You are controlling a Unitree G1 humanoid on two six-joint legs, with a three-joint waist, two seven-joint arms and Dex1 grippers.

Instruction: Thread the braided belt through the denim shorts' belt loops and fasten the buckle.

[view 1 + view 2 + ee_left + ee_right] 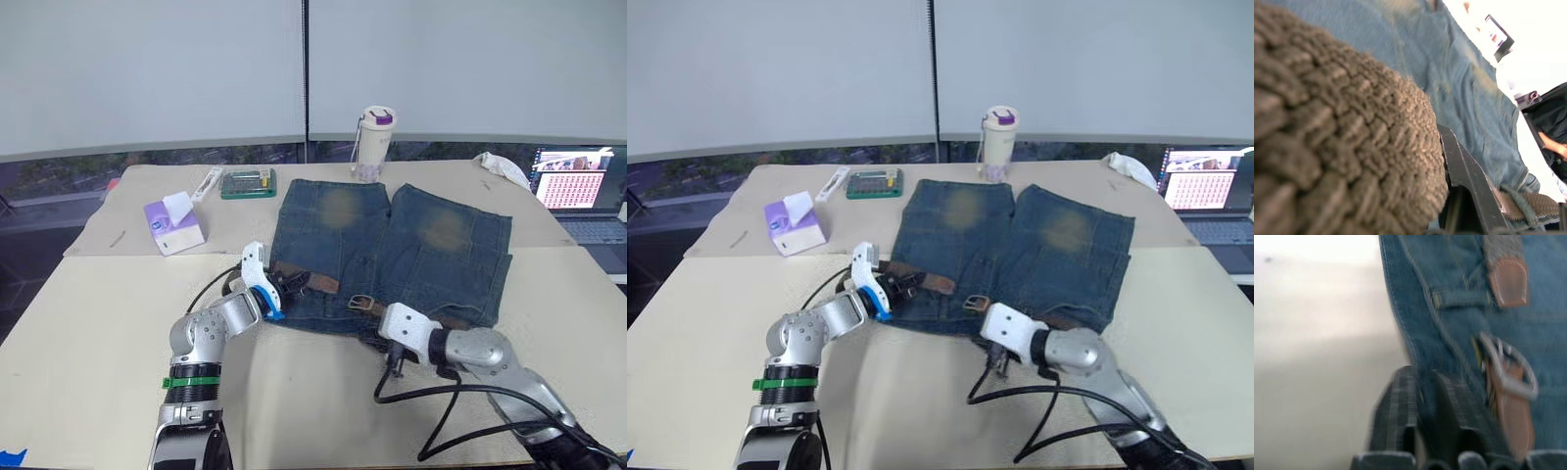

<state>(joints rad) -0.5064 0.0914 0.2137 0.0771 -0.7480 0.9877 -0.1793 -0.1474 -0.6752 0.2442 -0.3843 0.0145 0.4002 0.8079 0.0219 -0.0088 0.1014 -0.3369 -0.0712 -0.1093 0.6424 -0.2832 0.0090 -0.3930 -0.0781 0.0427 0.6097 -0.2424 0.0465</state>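
Observation:
The denim shorts (392, 245) lie flat mid-table, waistband toward me. The braided belt (318, 283) runs along the waistband, its brown leather tip (1508, 281) beside a belt loop (1459, 298). The silver buckle (361, 303) rests on the waistband near the middle. My left gripper (287, 287) is at the waistband's left end, shut on the braided belt (1342, 137), which presses against a black finger (1464, 171). My right gripper (1422, 382) sits just right of the buckle (1508, 369), its fingers slightly open at the denim waistband edge.
A purple tissue box (173, 223) stands at the left, with a green case (247, 183) and a white bottle (372, 144) behind the shorts. A laptop (578, 186) and a white cloth (502, 166) sit at the far right. Black cables (441, 397) trail off the right arm.

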